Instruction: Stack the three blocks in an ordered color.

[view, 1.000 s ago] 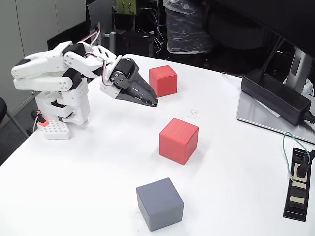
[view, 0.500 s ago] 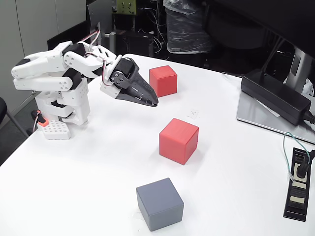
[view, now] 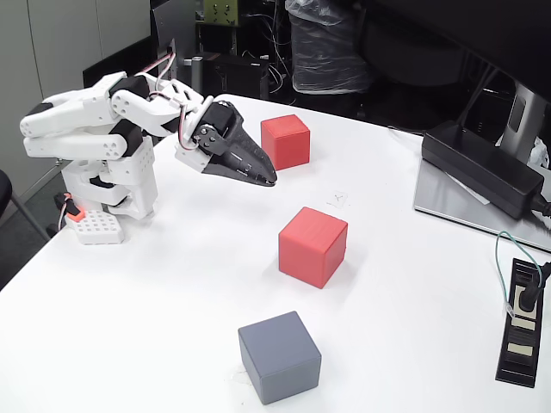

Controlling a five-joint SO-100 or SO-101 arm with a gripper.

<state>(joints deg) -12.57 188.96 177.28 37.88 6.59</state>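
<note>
Above the table [view: 172,284], folded arm's pincer [view: 269,178] hangs closed, empty, beside far red block [view: 285,141].

On the white desk [view: 172,318] we see a black power brick [view: 484,167] at the right, lying on a grey slab [view: 448,203]. Nearer us along that edge, a black power strip [view: 522,327] has a plug in it, a green cable [view: 508,249] curling up from it. Behind the desk we make out a bundle wrapped in clear plastic [view: 320,43] amid dark clutter.
</note>
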